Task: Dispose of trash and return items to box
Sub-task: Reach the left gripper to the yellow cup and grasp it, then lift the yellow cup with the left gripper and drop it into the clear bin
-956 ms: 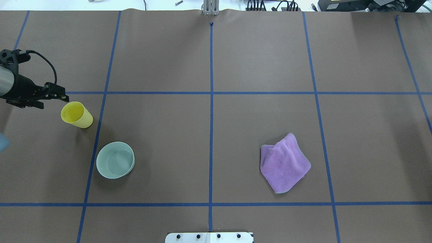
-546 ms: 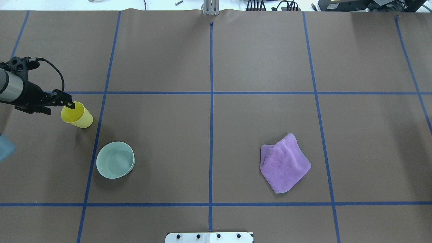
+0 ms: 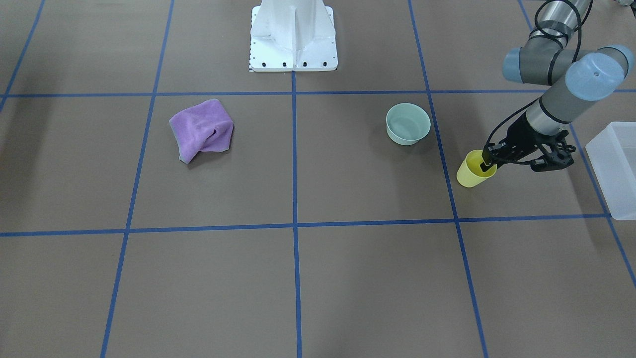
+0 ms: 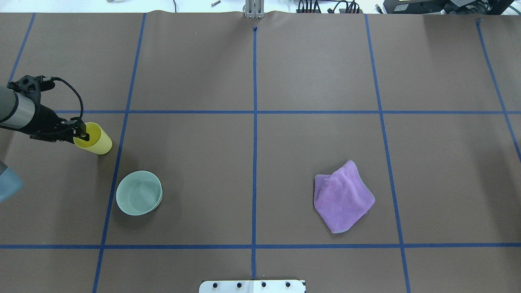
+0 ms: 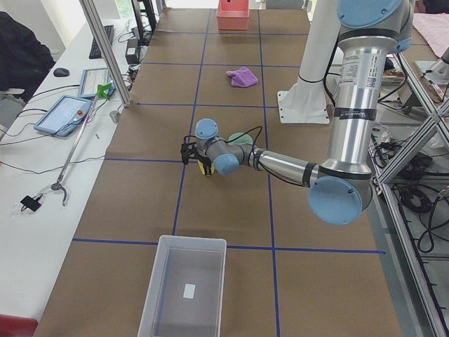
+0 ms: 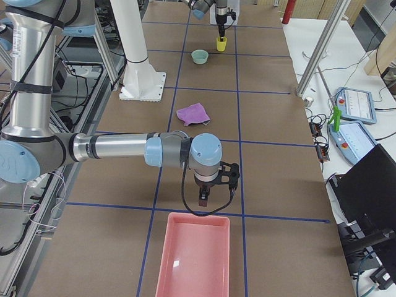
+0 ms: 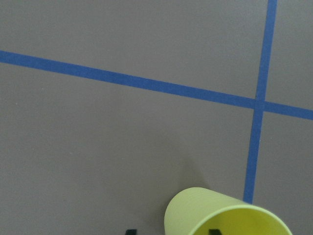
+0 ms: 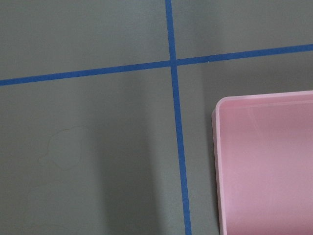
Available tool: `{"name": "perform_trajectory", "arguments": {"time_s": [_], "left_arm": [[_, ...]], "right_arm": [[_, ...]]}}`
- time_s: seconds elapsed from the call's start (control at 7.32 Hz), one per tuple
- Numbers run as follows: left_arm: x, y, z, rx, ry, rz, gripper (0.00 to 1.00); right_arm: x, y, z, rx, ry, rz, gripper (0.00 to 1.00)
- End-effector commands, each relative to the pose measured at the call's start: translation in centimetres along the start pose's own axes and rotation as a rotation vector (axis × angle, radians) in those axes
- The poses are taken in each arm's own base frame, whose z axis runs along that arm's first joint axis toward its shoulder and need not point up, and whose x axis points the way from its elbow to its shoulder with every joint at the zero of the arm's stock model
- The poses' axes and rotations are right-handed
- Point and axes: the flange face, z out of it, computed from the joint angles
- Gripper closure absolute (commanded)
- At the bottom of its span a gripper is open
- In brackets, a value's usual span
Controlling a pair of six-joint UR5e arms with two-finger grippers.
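Since a second ago the left gripper [image 4: 83,133] has swung from beyond the yellow cup [image 4: 96,141] down onto its rim; nothing else on the table has shifted. Its claw is partly open and closing. One fingertip [image 7: 213,231] is inside the cup and the other is outside the wall, and neither is seen to press it. The cup stands upright near the table's left end, about midway between the robot's edge and the operators' edge.

The table [image 4: 317,69] is covered in brown paper marked into squares by blue tape. A white bench with tablet-like screens and cables, and aluminium posts, run along the operators' edge.

The mint-green bowl [image 4: 139,192] sits near the cup, toward the robot's edge and not touching it. The frosted box [image 3: 616,164] rests at the left end, well apart from the cup. A purple cloth [image 4: 342,197] lies crumpled in the table's right half. The right gripper [image 6: 203,199] hovers just beside a pink tray [image 6: 192,260] at the right end, and whether its claw is wide or narrow cannot be told.
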Motion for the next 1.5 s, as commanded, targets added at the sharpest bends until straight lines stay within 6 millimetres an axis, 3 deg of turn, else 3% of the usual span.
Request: {"name": "perform_trajectory", "arguments": {"time_s": [0.0,0.14,0.27,0.68,0.96,1.09,1.37], "left_arm": [[0.3,0.5,-1.5,-0.047,0.045,0.001,1.00],[-0.3,-0.9,-4.8,-0.035,0.089,-0.003,1.00],[-3.4,-2.6,-9.3,-0.023,0.136,-0.018,1.00],[-15.1,-6.1,-17.6,0.072,0.058,0.113,1.00],[-26.1,-7.4,-24.7,0.069,-0.076,0.235,1.00],[-29.6,-7.1,-25.7,0.037,-0.124,0.287,1.00],[-36.1,-6.3,-21.8,-0.022,-0.123,0.290,1.00]], "right_arm": [[0.0,0.0,0.0,0.001,-0.001,-0.001,0.00],[-0.2,0.0,-0.1,0.004,-0.001,-0.004,0.00],[-0.3,0.0,-0.3,0.006,-0.001,-0.006,0.00],[-0.4,-0.1,-0.3,0.008,-0.001,-0.007,0.00],[-0.5,-0.2,-0.3,0.007,-0.006,-0.008,0.00],[-0.6,-0.2,-0.3,0.008,-0.009,-0.006,0.00],[-0.5,-0.1,-0.3,0.007,-0.009,-0.006,0.00]]}}
